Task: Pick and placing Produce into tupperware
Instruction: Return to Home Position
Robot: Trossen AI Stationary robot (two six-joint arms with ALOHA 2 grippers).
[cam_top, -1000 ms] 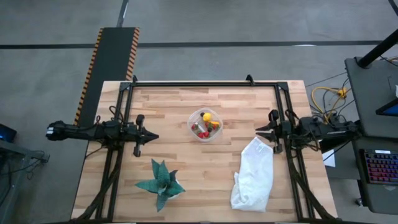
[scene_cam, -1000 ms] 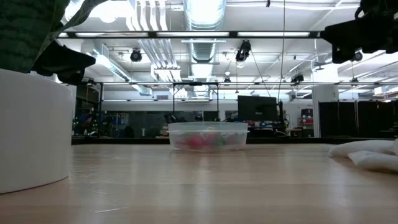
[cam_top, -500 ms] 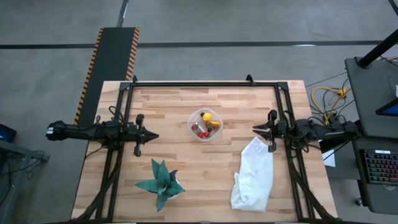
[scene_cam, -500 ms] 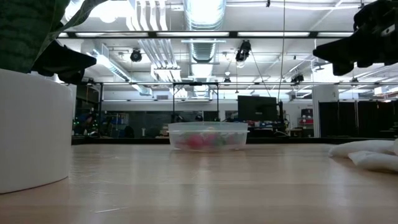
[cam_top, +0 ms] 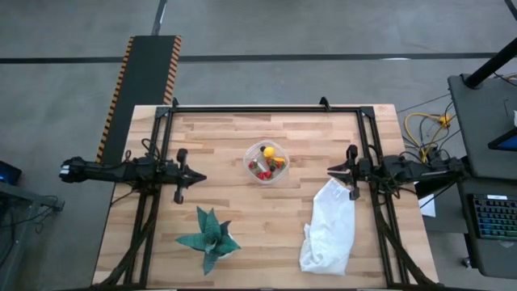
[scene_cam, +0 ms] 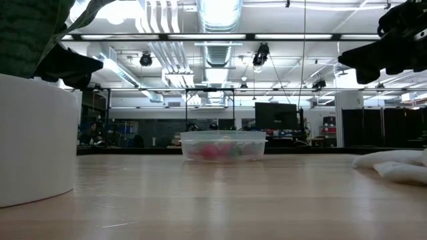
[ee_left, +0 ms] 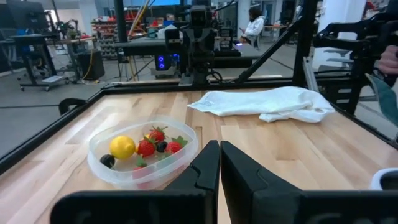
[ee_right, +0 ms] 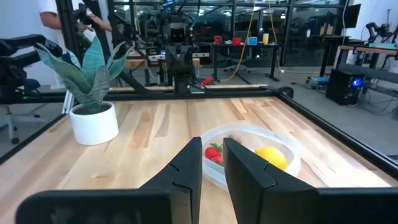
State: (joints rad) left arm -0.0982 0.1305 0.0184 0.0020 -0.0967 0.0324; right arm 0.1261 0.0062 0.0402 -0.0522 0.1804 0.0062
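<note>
Tub [cam_top: 266,162] of clear plastic sits a little above the centre of the high view, on the pale wooden table [cam_top: 226,133]. The fruit is inside it: a yellow lemon [cam_top: 269,151] toward the upper side, red strawberries [cam_top: 260,171] below it, and a dark ball [ee_left: 107,161] against the wall next to the lemon. No fruit lies on the table outside the tub. No label or lettering on the tub can be read.

The left gripper [cam_top: 200,177] hangs at the middle left of the high view, well apart from the tub and pointing toward it. Its own wrist view shows the two dark fingers [ee_left: 205,168] pressed together, with only a hairline slit between them and nothing held.

The right gripper [cam_top: 330,170] hangs at the middle right of the high view, also aimed at the tub and well apart from it, just above the upper end of the white cloth bag [cam_top: 329,226]. Its fingers [ee_right: 189,165] stand slightly apart, with a narrow even gap, and they hold nothing. In the low view both grippers are raised clear of the table.

The cloth bag lies crumpled along the lower right of the high view. A green spiky plant [cam_top: 208,237] in a white pot [scene_cam: 33,140] stands at the lower left. Beyond the table's upper left corner lies a dark ramp [cam_top: 149,73] edged with yellow and black stripes
</note>
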